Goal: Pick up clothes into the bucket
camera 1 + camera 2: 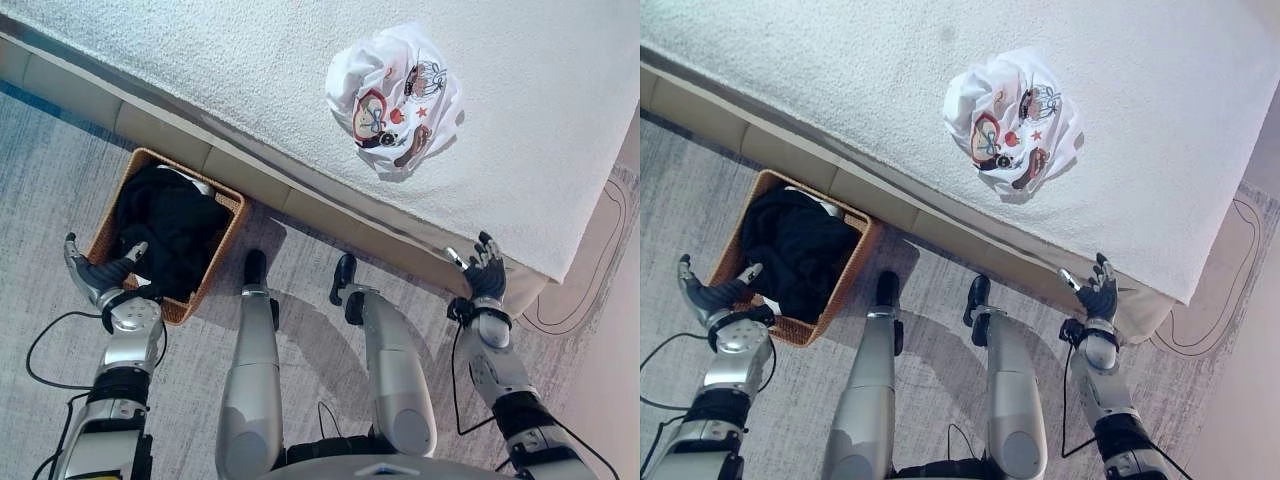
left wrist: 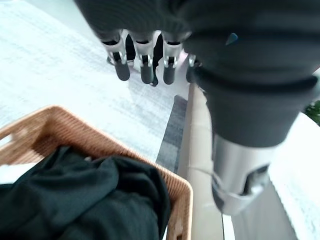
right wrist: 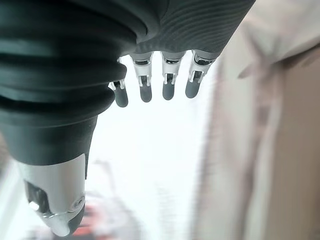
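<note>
The right hand (image 1: 487, 274), fingers relaxed and empty at the bed's (image 1: 200, 70) edge, sits nearer the crumpled white shirt (image 1: 395, 95) than the slack left hand (image 1: 95, 280) by the basket (image 1: 225, 205).

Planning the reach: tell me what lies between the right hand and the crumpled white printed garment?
Only bare white bedcover between right hand and garment, per left eye view.

White garment (image 1: 1012, 118) (crumpled) on bed (image 1: 840, 90).
</note>
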Robot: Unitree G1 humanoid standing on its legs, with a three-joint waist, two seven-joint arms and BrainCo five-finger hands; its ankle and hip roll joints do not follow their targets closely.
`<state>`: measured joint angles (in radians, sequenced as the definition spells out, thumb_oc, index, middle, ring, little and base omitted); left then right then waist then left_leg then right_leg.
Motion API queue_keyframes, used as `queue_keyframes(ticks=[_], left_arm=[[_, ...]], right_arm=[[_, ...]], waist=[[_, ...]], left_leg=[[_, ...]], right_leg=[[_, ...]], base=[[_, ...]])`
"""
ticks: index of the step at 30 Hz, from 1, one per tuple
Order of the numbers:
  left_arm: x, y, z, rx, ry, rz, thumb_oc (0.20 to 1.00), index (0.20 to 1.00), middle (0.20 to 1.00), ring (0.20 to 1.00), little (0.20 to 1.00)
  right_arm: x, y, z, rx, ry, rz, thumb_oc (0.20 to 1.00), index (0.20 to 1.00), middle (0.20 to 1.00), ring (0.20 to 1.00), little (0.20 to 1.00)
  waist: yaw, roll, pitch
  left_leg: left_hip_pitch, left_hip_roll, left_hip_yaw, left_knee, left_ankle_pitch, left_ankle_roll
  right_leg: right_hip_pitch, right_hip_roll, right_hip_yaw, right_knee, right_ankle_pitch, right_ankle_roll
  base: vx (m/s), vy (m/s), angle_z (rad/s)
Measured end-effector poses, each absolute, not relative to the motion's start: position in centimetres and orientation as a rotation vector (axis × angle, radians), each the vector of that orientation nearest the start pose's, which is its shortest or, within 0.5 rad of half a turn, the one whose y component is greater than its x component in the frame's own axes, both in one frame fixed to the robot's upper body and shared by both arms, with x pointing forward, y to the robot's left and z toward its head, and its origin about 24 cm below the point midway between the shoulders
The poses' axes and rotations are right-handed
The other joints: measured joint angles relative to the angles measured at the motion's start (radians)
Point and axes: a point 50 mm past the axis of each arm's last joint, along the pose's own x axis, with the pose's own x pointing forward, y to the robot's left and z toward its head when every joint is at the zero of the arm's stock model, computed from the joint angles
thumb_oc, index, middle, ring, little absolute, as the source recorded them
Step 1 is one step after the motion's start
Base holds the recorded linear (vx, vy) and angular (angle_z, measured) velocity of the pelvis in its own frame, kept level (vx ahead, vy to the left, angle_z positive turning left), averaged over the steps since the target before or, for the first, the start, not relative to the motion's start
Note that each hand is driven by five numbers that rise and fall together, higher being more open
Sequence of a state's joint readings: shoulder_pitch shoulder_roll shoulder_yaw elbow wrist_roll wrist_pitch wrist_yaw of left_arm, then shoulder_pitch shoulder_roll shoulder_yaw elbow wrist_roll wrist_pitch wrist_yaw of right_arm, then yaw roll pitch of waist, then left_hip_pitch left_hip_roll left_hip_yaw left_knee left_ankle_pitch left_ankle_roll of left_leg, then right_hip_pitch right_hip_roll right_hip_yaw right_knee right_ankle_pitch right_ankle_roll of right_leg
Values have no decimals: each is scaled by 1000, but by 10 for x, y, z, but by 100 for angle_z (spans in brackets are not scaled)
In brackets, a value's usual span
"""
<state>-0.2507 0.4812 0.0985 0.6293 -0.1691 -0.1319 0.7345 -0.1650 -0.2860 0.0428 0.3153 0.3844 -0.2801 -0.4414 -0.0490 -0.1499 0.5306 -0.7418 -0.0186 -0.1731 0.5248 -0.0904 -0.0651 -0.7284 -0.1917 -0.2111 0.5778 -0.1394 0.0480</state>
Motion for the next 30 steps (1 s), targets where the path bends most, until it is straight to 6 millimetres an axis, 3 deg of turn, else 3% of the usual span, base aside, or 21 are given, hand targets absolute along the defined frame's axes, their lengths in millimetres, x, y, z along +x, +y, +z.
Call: queue_keyframes(ticks=[4, 7, 10, 12, 14, 15, 19, 23, 30], left_arm=[[259, 311, 18, 304, 139, 852, 1000, 1000, 1000, 1000, 1000], [261, 296, 12, 310, 141, 711, 1000, 1000, 1000, 1000, 1000], [261, 277, 1, 283, 164, 566, 1000, 1000, 1000, 1000, 1000], [260, 266, -7, 267, 189, 494, 1000, 1000, 1000, 1000, 1000], [252, 260, -15, 241, 212, 459, 1000, 1000, 1000, 1000, 1000], [248, 253, -21, 228, 236, 416, 1000, 1000, 1000, 1000, 1000], [239, 241, -33, 191, 281, 354, 1000, 1000, 1000, 1000, 1000], [243, 222, -27, 159, 245, 255, 1000, 1000, 1000, 1000, 1000], [241, 212, -30, 136, 255, 194, 1000, 1000, 1000, 1000, 1000]], right_arm=[[295, -233, 84, 110, -258, -532, 1000, 1000, 1000, 1000, 1000], [303, -241, 97, 35, -297, -570, 1000, 1000, 1000, 1000, 1000], [323, -251, 115, -39, -304, -604, 1000, 1000, 1000, 1000, 1000], [336, -265, 118, -117, -250, -639, 1000, 1000, 1000, 1000, 1000], [354, -274, 137, -192, -237, -655, 1000, 1000, 1000, 1000, 1000], [363, -287, 147, -267, -186, -678, 1000, 1000, 1000, 1000, 1000], [378, -303, 180, -368, -155, -710, 1000, 1000, 1000, 1000, 1000], [376, -321, 176, -472, -40, -726, 1000, 1000, 1000, 1000, 1000], [368, -340, 159, -576, 132, -700, 1000, 1000, 1000, 1000, 1000]], waist=[[26, 5, 3], [44, 18, 4], [88, 45, 8], [94, 67, 6], [118, 93, 5], [144, 109, 5], [187, 143, 4], [232, 160, 6], [259, 202, 3]], left_leg=[[31, -11, -2, -32, 15, 0], [54, -24, -11, -68, 36, -3], [86, -40, -32, -124, 57, -8], [103, -56, -43, -147, 87, -16], [108, -59, -54, -166, 83, -13], [121, -66, -59, -188, 99, -11], [123, -78, -91, -224, 136, -17], [124, -86, -134, -254, 157, -32], [134, -98, -186, -305, 184, -42]], right_leg=[[22, -12, -3, -3, -1, 0], [37, -27, -9, -7, -2, 1], [62, -47, -29, -13, -10, 13], [74, -66, -42, -15, -12, 12], [78, -73, -51, -10, -22, 19], [78, -83, -50, -8, -24, 17], [79, -94, -82, 8, -32, 11], [80, -112, -120, 27, -51, 1], [84, -139, -167, 56, -81, -2]], base=[[2, -16, 7], [-2, -22, 18], [28, -48, 28], [38, -40, 33], [46, -70, 19], [13, -50, 16], [9, -106, 22], [7, -96, 33], [12, -69, 23]])
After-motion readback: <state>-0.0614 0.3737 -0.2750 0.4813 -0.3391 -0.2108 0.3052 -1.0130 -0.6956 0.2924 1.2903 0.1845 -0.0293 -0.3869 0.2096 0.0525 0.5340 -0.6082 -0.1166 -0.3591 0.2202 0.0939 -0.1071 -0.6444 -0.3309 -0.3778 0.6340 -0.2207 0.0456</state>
